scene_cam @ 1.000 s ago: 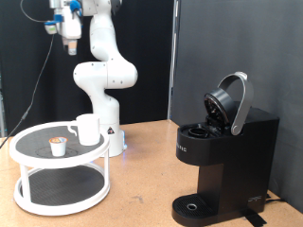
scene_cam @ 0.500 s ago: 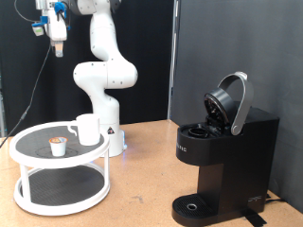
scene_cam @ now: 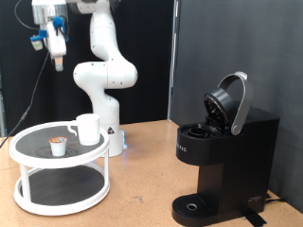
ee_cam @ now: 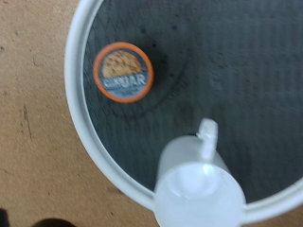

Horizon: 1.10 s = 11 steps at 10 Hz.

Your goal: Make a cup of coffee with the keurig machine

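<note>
A brown wooden tabletop (scene_cam: 142,184) carries three things. A white two-tier round stand (scene_cam: 59,194) sits at about eight o'clock, the boxy matte-black keurig machine (scene_cam: 227,161) at four o'clock, and seemingly the white robot base (scene_cam: 114,142) near centre.

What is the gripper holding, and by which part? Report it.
Nothing is seen held. The gripper hangs high above the stand, where the cup and pod sit untouched.
</note>
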Motion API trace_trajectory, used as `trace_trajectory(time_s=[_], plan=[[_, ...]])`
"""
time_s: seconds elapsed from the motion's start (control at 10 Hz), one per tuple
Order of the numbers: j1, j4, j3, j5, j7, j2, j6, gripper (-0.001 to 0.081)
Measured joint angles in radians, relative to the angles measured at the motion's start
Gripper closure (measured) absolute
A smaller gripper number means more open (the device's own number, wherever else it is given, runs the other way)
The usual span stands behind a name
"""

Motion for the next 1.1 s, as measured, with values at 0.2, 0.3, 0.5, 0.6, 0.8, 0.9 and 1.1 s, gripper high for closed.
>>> trace_trajectory(time_s=[0.2,0.3,0.5,0.6,0.8,0.9,1.1], plan=[[-0.002,-0.053,-0.003,-0.001,0.027,0.048,0.127,0.0072],[-0.004,-0.082,-0.003,-0.007,0.034,0.070,0.194,0.0072],[-0.012,-0.141,-0.003,-0.040,0.050,0.115,0.322,0.0072],[-0.017,-0.165,-0.003,-0.057,0.063,0.140,0.371,0.0072],[-0.023,-0.175,-0.001,-0.064,0.074,0.167,0.410,0.0072],[-0.022,-0.176,-0.005,-0.045,0.066,0.167,0.410,0.0072],[-0.023,-0.198,-0.010,-0.042,0.065,0.173,0.440,0.0072]])
